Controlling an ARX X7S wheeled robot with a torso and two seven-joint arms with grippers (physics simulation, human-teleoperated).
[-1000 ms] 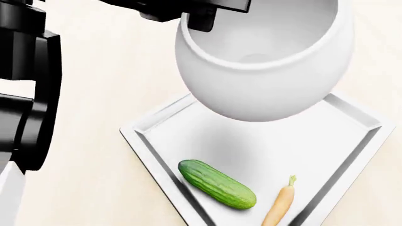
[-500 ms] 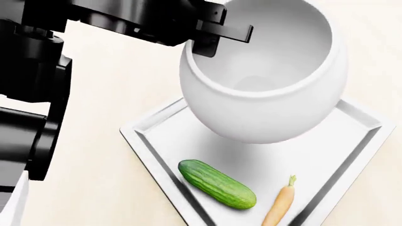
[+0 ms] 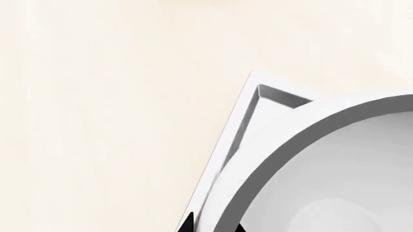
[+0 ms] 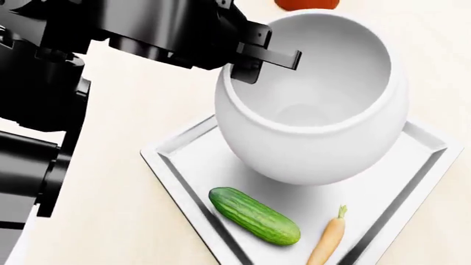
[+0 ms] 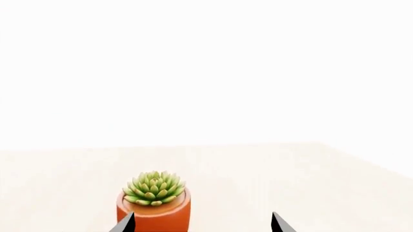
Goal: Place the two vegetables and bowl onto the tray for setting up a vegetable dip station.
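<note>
The bowl (image 4: 316, 105) and tray (image 4: 176, 165) are viewed steeply from above by the head camera and closely by the left wrist; the right wrist is aimed level at a potted succulent (image 5: 154, 200).

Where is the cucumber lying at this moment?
In the head view, the cucumber lies on the tray near its left rim, left of the carrot and in front of the bowl.

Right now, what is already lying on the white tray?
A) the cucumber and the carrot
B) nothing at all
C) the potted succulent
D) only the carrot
A: in the head view the cucumber and the carrot lie side by side, apart, on the tray.
</note>
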